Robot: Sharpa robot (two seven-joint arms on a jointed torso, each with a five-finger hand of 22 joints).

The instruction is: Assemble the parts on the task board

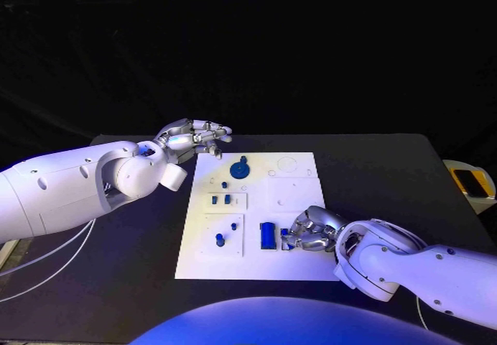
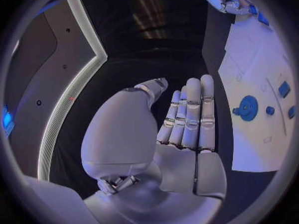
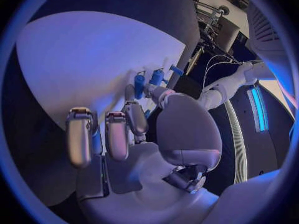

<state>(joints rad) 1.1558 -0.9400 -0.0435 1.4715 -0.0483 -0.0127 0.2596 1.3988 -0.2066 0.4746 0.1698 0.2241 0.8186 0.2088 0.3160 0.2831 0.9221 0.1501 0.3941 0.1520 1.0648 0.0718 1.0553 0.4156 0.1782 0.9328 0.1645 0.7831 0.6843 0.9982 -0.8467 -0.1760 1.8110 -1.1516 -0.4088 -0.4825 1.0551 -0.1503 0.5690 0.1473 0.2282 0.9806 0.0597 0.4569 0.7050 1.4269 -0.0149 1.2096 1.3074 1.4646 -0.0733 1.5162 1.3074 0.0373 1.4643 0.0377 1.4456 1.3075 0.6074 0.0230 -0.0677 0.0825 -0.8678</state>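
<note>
One task board (image 1: pixel 295 188) lying at centre of black table (image 1: pixel 393 172), dark room surrounding. One blue gear (image 1: pixel 240 169) sitting at board's 11 o'clock; one blue block (image 1: pixel 268 235) at 6 o'clock; several small blue pegs (image 1: pixel 220 239) at 8 o'clock. Left hand (image 1: pixel 194 136) hovering off board's 11 o'clock corner, fingers apart, holding nothing. Right hand (image 1: pixel 312 230) hovering at 5 o'clock beside block, fingers curling; grasp cannot be determined.

Setting: robotics lab or demonstration booth, dark-walled. Evidence: a black table (image 1: pixel 393 172) carrying a white task board (image 1: pixel 295 187) with small blue parts (image 1: pixel 268 235), against black backdrop; white cables (image 1: pixel 47 266) trailing off the near left edge. Further evidence: lit strip lights (image 2: pixel 69 109) set into dark panels around the bench.
</note>
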